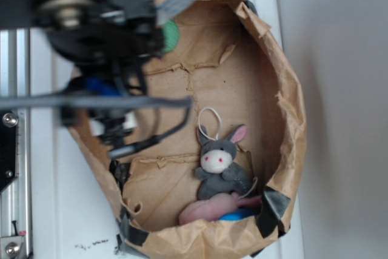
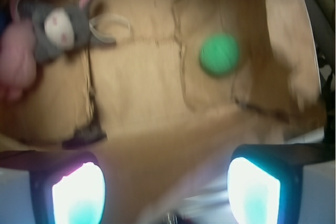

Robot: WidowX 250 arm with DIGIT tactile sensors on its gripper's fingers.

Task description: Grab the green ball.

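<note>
The green ball (image 2: 219, 54) lies on the brown paper floor of a shallow paper-lined basket, well ahead of my fingers in the wrist view. In the exterior view only a sliver of the green ball (image 1: 171, 34) shows, beside the black arm that covers the basket's upper left. My gripper (image 2: 165, 192) is open, its two glowing pads (image 2: 79, 195) far apart at the bottom of the wrist view, with only paper between them. The gripper hovers over the basket's near rim, apart from the ball.
A grey plush donkey (image 1: 219, 161) lies at the basket's lower middle, with a pink soft toy (image 1: 209, 209) and a bright blue object (image 1: 237, 215) below it. The crumpled paper wall (image 1: 291, 119) rings the basket. A metal rail (image 1: 15, 150) runs along the left.
</note>
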